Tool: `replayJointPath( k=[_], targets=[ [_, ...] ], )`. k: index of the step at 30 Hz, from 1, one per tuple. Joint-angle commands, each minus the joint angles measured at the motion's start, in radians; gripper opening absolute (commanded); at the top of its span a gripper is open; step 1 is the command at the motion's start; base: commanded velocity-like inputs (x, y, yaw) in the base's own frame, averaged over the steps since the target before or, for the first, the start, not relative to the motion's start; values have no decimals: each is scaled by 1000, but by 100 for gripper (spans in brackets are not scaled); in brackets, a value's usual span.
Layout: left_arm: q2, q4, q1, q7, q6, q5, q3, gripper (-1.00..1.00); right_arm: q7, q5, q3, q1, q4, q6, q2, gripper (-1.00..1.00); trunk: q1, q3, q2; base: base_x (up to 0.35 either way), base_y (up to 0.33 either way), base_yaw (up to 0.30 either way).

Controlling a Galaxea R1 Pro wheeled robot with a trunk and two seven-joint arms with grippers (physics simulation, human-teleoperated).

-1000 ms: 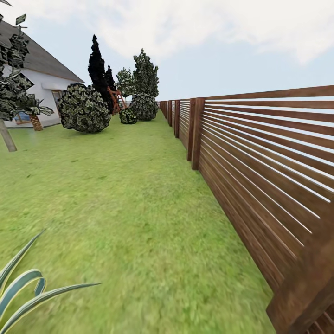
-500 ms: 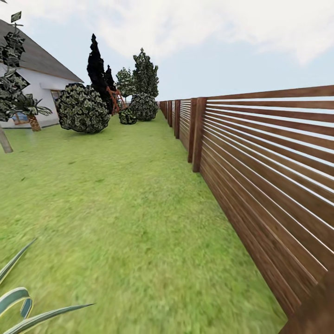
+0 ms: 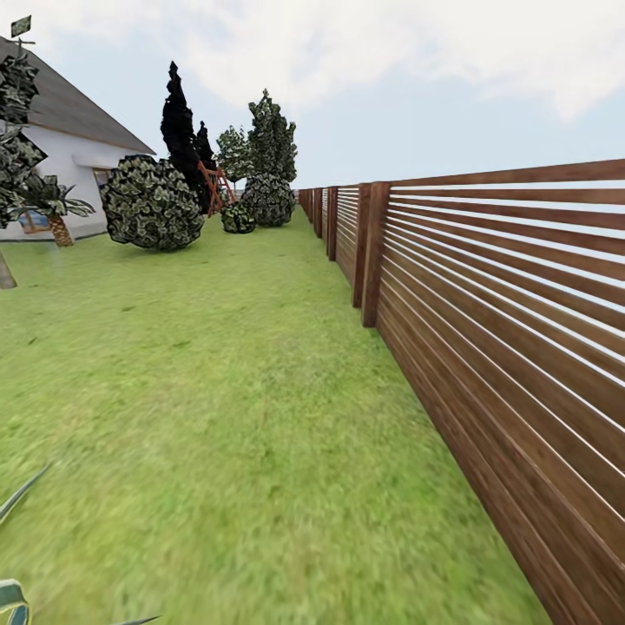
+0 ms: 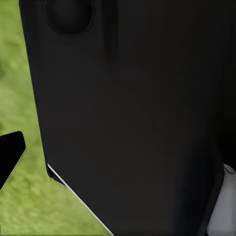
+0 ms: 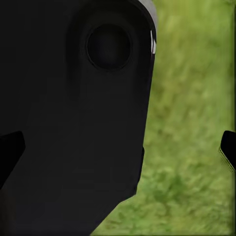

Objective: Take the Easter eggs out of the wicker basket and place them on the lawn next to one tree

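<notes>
The lawn [image 3: 226,391] stretches ahead as bright green grass. The Easter eggs and the wicker basket are out of view. A tree's grey trunk [image 3: 4,273] cuts the left edge of the head view, with blocky leaves above it. In the right wrist view my right gripper [image 5: 118,147] is open and holds nothing, its dark fingertips [image 5: 228,148] far apart over grass and my own dark body. In the left wrist view my left gripper [image 4: 118,152] shows one fingertip [image 4: 10,153] at the picture's edge beside my dark body, and nothing sits in it.
A brown slatted fence [image 3: 486,295] runs along the right into the distance. A white house [image 3: 74,143], a short palm [image 3: 59,226], round bushes [image 3: 152,202] and a dark conifer [image 3: 178,121] stand at the far left. Striped plant leaves [image 3: 12,599] poke in near me.
The whole head view has shifted as I roll forward along the fence. The striped leaves and the near fence post have slid out at the lower corners. The tree trunk has drifted off left.
</notes>
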Motion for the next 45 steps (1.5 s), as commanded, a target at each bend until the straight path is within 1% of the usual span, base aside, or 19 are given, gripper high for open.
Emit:
replayJointPath(
  k=[1, 45],
  targets=[
    [0, -2, 1, 1, -1, -1, 0, 100, 0, 7, 0, -1, 2, -1, 0, 100, 1, -1, 0, 335, 0, 0],
    [-2, -2, 1, 1, -1, -1, 0, 100, 0, 7, 0, -1, 2, 0, 0, 100, 1, -1, 0, 335, 0, 10]
  ],
)
